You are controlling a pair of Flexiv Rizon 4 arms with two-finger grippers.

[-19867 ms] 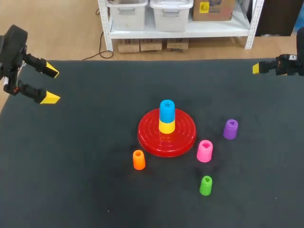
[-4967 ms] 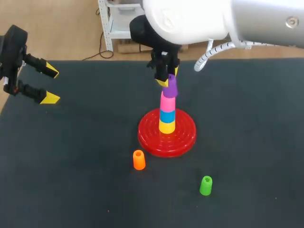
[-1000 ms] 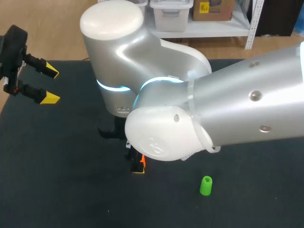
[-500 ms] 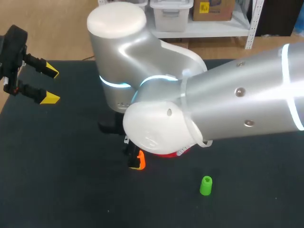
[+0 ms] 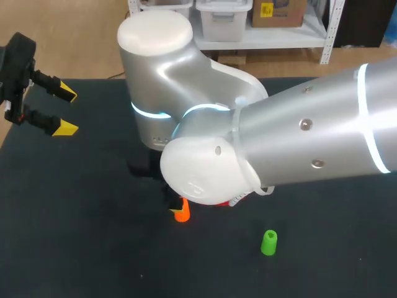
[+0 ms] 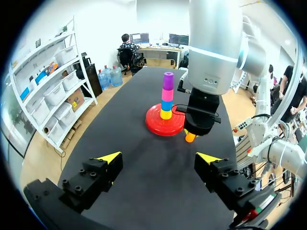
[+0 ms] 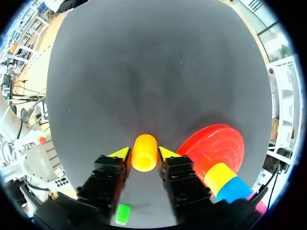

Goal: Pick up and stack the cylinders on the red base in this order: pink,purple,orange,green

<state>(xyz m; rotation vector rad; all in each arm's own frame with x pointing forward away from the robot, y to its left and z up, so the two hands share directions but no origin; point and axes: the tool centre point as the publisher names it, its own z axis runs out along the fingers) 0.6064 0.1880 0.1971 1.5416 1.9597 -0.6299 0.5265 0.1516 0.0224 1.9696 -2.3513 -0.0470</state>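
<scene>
The table [image 5: 74, 248] is being viewed from above and behind by the head camera, which is being pointed steeply down. The frame's middle and right are being blocked by the right arm [image 5: 279, 149], close beneath the lens. From the left gripper [image 6: 158, 157], at the table's far edge, the whole tabletop is being looked along, low and distant. The right wrist camera is being aimed straight down along the right gripper [image 7: 144, 153], near the surface. The red base [image 6: 164, 125] is being shared by both wrist views, and the orange cylinder [image 6: 190, 138] by all three.
</scene>
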